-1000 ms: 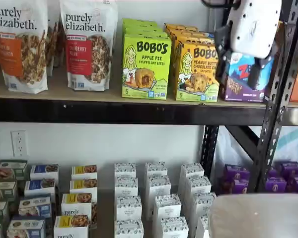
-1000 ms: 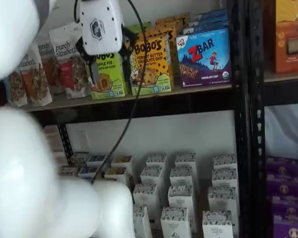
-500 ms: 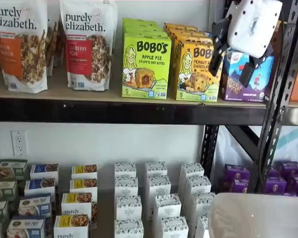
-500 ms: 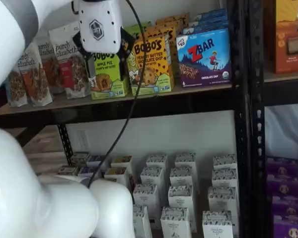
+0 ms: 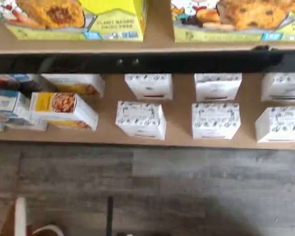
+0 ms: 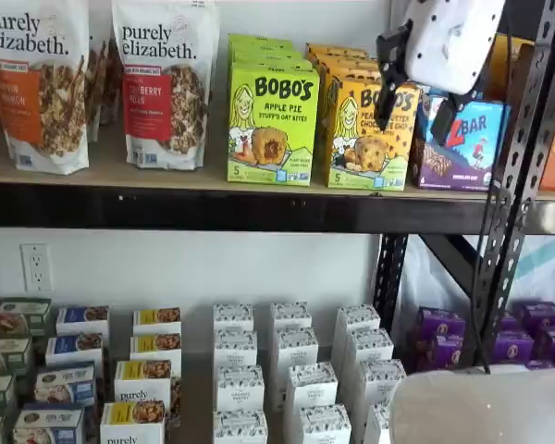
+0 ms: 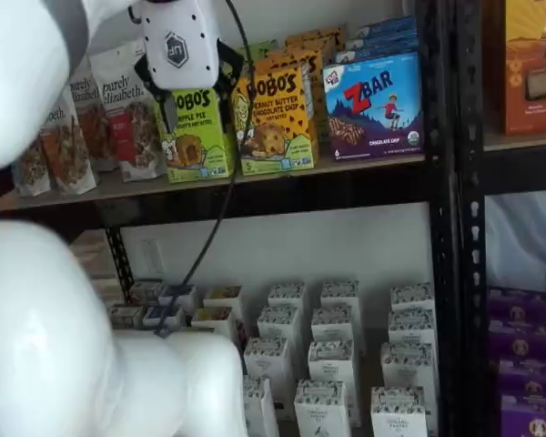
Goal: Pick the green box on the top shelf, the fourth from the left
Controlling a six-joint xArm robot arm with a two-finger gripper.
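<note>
The lime-green Bobo's Apple Pie box [image 6: 271,122] stands upright on the top shelf [image 6: 213,209], between a granola bag and the yellow-orange Bobo's box [image 6: 365,134]. My gripper [image 6: 413,118] hangs in front of the shelf with its two black fingers apart and nothing between them. In a shelf view it is before the yellow-orange box and the blue ZBar box [image 6: 467,148]. In a shelf view the gripper [image 7: 197,102] overlaps the upper part of the green box [image 7: 200,146]. The wrist view shows the green box's lower edge [image 5: 73,19] above the shelf's black rail [image 5: 137,62].
Purely Elizabeth granola bags [image 6: 162,83] stand left of the green box. A black perforated upright [image 6: 513,185] stands to the right. Several small white boxes [image 6: 291,370] and coloured boxes [image 6: 69,370] fill the lower shelf. The arm's white body [image 7: 64,346] fills the near left.
The gripper has risen a little and moved left along the top shelf, from in front of the ZBar box toward the Bobo's boxes. The boxes have not moved.
</note>
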